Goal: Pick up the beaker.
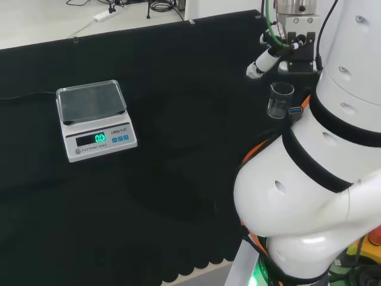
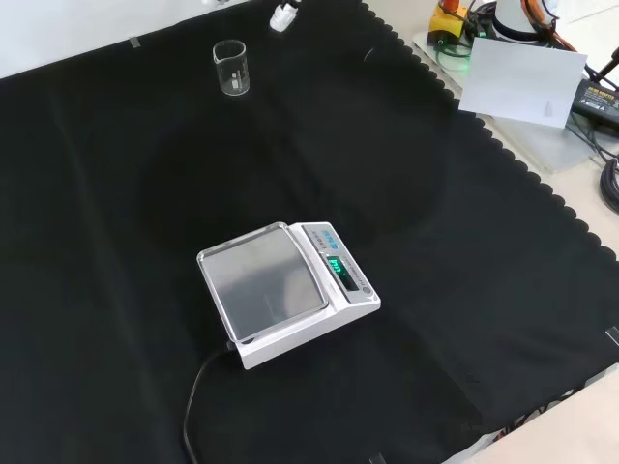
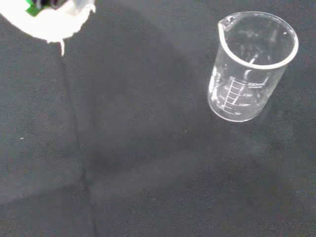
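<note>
A clear glass beaker [image 1: 280, 100] with printed graduation marks stands upright and empty on the black cloth, close beside the arm's white links in the head view. In the front view the beaker [image 2: 231, 68] is near the far left edge of the cloth. The hand [image 1: 262, 61] hovers above and just beyond it, not touching, with a white finger held out straight and nothing in it. A fingertip of the hand [image 2: 282, 16] comes in at the front view's top, right of the beaker. The wrist view has the beaker [image 3: 252, 64] apart from a blurred white part of the hand [image 3: 54, 19].
A white digital scale [image 1: 95, 119] with a lit green display sits mid-cloth, far from the beaker; its cable trails off the scale [image 2: 280, 290] toward the near edge. A white sheet [image 2: 522, 82] and cables lie past the cloth's scalloped right edge.
</note>
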You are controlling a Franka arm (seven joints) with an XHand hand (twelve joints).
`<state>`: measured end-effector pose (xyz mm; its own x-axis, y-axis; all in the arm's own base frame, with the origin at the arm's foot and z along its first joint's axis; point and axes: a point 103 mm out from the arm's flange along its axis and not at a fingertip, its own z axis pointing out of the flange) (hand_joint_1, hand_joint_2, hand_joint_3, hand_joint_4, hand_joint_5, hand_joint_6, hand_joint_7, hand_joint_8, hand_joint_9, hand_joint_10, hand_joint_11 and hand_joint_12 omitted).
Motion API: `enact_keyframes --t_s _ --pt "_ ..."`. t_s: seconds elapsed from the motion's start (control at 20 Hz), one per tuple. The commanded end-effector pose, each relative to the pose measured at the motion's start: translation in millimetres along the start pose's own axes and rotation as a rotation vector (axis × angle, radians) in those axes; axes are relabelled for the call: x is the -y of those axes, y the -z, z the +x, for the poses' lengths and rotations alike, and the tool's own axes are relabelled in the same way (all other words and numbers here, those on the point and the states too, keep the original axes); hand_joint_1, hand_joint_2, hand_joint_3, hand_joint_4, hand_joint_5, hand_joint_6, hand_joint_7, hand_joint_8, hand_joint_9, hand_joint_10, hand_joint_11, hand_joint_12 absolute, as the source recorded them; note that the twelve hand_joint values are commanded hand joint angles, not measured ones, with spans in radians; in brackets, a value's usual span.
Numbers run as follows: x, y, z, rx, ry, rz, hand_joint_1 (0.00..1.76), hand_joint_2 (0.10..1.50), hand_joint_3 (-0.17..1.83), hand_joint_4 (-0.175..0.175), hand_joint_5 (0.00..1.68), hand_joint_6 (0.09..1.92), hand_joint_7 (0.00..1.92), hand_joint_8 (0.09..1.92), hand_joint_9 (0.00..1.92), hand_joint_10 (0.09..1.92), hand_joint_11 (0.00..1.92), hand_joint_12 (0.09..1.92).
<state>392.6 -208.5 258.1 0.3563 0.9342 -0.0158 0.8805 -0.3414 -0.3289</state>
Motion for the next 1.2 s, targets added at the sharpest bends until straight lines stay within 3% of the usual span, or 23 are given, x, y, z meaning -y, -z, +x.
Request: enact_keyframes --t_s 0.05,0.2,0.35,0.6,1.2 --pt "-42 -34 -39 -0.088 -0.021 0.015 0.74 0.52 0.47 0.033 0.17 0.09 0.15 0.76 0.29 0.92 0.09 1.58" --pt "-56 -34 -51 -0.042 -0.036 0.026 0.74 0.52 0.46 0.034 0.17 0.09 0.15 0.76 0.29 0.93 0.08 1.58" --pt "-73 -41 -61 -0.039 -0.037 0.065 0.74 0.52 0.46 0.035 0.17 0.09 0.15 0.76 0.28 0.93 0.08 1.58" --pt "-97 -61 -58 -0.044 -0.015 0.097 0.74 0.52 0.46 0.037 0.16 0.09 0.13 0.76 0.27 0.93 0.08 1.58" --pt "-104 -100 -59 -0.042 -0.008 0.18 0.72 0.51 0.45 0.045 0.13 0.09 0.08 0.74 0.23 0.93 0.06 1.59"
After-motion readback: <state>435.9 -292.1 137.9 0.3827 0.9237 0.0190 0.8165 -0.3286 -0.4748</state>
